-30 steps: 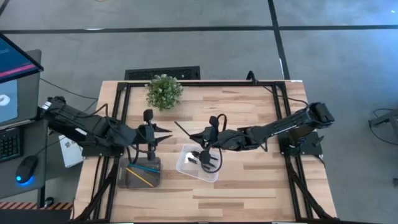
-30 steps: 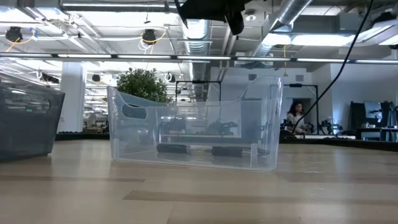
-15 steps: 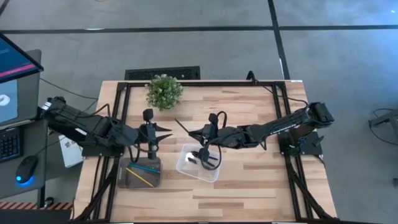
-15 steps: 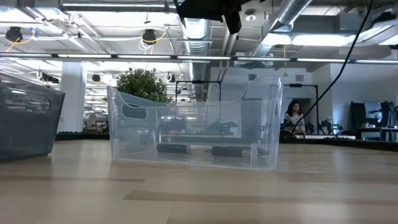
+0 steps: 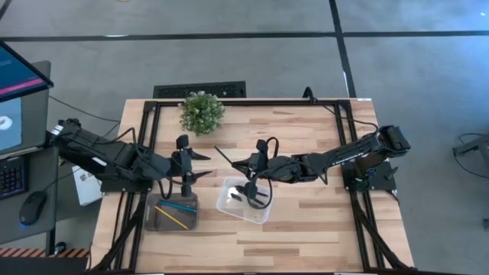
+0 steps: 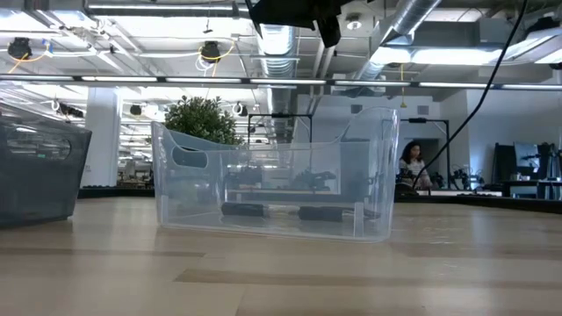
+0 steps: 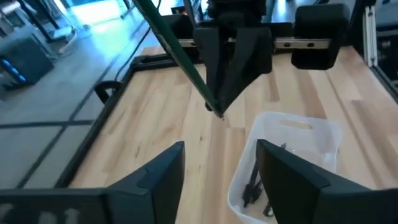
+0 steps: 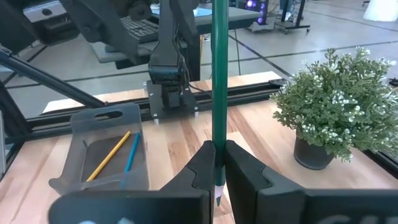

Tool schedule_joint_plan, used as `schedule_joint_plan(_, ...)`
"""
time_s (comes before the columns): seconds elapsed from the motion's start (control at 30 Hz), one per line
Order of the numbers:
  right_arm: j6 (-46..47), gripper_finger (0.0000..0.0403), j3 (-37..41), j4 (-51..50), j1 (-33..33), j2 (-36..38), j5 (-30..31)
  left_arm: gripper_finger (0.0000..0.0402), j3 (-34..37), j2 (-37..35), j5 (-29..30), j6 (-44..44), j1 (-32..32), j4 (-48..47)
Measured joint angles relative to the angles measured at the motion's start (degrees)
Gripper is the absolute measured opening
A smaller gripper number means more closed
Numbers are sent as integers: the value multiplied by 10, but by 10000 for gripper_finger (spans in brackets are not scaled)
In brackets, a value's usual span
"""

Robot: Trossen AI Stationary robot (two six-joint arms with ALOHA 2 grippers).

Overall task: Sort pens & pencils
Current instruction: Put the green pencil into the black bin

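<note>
Our right pincer (image 8: 217, 163) is clamped on a green pencil (image 8: 218, 74), held above the desk (image 5: 306, 221) beside the clear bin (image 5: 243, 200) of pens (image 7: 256, 185). Next, we judge, it goes to the grey tray (image 8: 102, 155). Our left pincer (image 7: 217, 165) hovers open. Only the wrist views show the colour; yellow and blue pencils lie in the tray.

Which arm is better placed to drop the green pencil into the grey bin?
Probably left, after a handover: the right gripper holds the green pencil; the left gripper is open, empty, near the grey bin.
</note>
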State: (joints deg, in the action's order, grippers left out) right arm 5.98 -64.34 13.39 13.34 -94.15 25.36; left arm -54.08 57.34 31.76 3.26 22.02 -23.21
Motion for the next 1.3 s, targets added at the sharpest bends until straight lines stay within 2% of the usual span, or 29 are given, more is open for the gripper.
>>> schedule_joint_plan(0.23, 0, 49, 0, 1, 0, 0, 0, 201, 0, 0, 17, 19, -13, 32)
schedule_joint_plan(0.43, 0, 49, 0, 6, 2, 1, -11, 201, 0, 0, -1, -5, -42, 81)
schedule_joint_plan(0.7, 16, 49, 0, -12, 1, 1, -35, 201, -3, -4, -29, -85, -64, -3)
schedule_joint_plan(0.9, 42, 49, 0, -41, 0, 1, -35, 201, -6, -4, -18, -141, -64, -11)
schedule_joint_plan(1.07, 85, 49, 0, -100, 0, 1, -35, 201, -36, -2, 34, -167, -64, -108)
schedule_joint_plan(1.23, 130, 49, 0, -149, 0, 1, -35, 201, -55, -1, 29, -204, -62, -119)
schedule_joint_plan(1.3, 135, 49, 0, -145, 0, 1, -35, 201, -56, -1, 9, -205, -62, -118)
